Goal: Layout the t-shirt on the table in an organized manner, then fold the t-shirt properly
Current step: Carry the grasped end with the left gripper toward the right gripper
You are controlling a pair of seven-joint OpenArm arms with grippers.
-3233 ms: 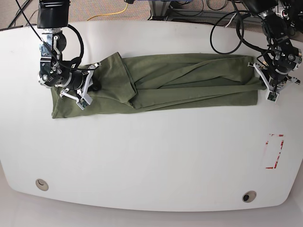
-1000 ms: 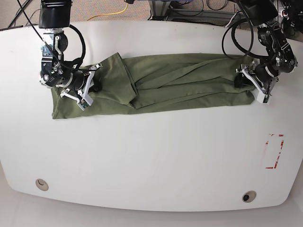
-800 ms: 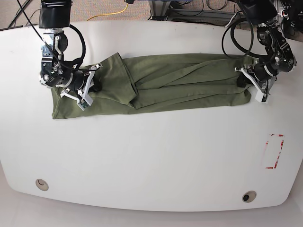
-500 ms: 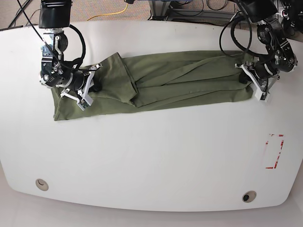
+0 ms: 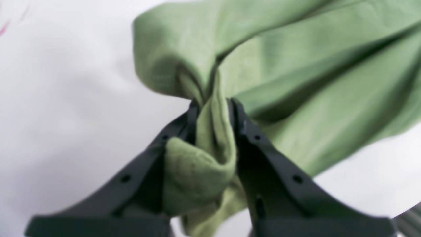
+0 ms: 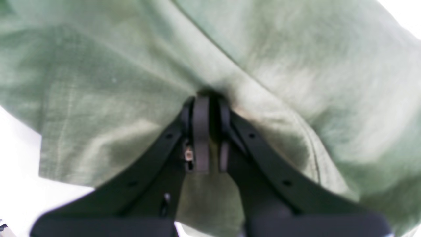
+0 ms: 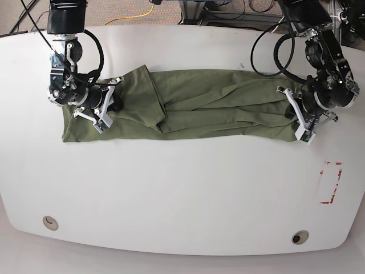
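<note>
The t-shirt (image 7: 199, 105) is stretched in a long creased band across the far half of the table (image 7: 182, 188), nearer the far edge than the near one. One end is pinched by the left gripper (image 5: 212, 108), whose jaws are closed on a bunched fold of cloth. The other end is clamped by the right gripper (image 6: 205, 102), jaws pressed together into the fabric. A red tape outline (image 7: 329, 182) is seen by the near corner on the left arm's side.

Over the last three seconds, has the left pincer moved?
Yes. The left pincer, shut on the t-shirt, has shifted down the base view and slightly leftward, ending nearer the red tape rectangle on the table.
</note>
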